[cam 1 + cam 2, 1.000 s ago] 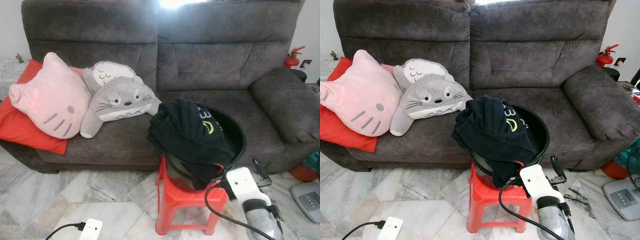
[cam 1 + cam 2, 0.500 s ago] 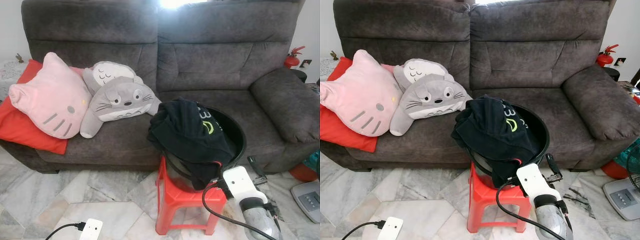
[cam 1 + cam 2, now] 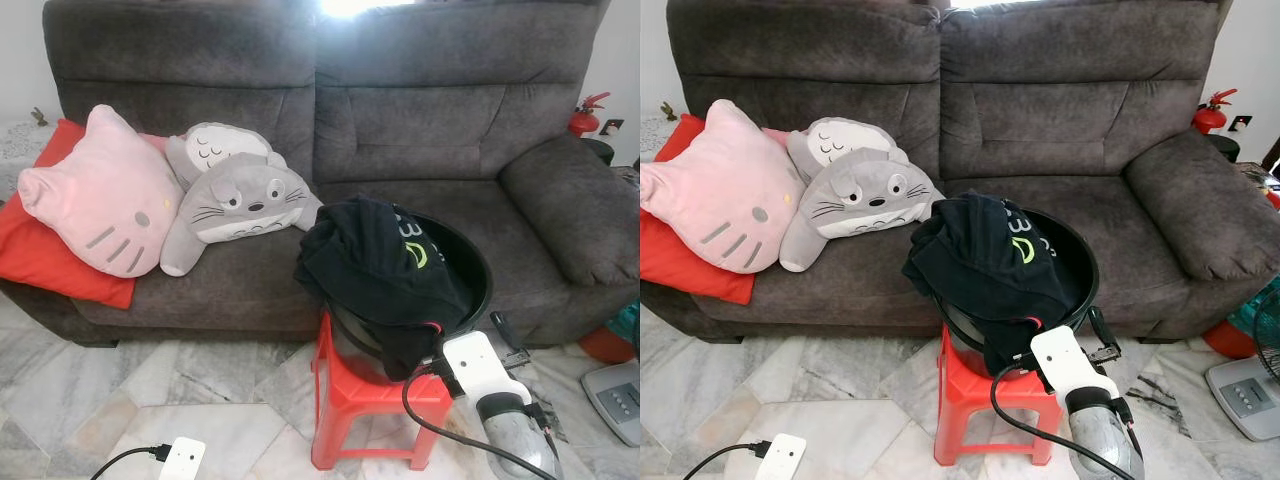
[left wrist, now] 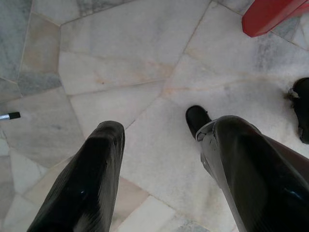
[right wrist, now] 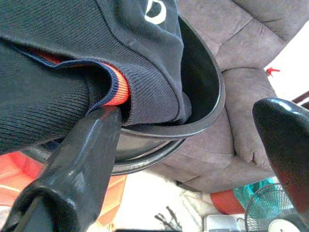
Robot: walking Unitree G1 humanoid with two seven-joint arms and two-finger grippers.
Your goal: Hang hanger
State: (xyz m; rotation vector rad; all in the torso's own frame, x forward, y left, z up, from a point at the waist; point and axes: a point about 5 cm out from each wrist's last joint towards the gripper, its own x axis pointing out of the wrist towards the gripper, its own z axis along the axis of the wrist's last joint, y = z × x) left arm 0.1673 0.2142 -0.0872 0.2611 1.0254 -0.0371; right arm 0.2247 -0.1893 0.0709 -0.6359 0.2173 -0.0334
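Hanger: where it lies, I cannot tell. The left gripper (image 4: 159, 126) hangs spread over floor tiles, empty. At centre, a black garment (image 3: 380, 265) drapes over a black basin (image 3: 481, 268) on a red stool (image 3: 345, 392). The right gripper (image 5: 193, 113) (wide apart, grasping nothing) has crept closer over the last second. One finger now touches the garment's orange-trimmed hem, likely readying a pinch.

Right gripper (image 5: 193, 145) raised forward, fingers spread wide; left gripper (image 4: 159, 159) hangs low (fingers parted too)
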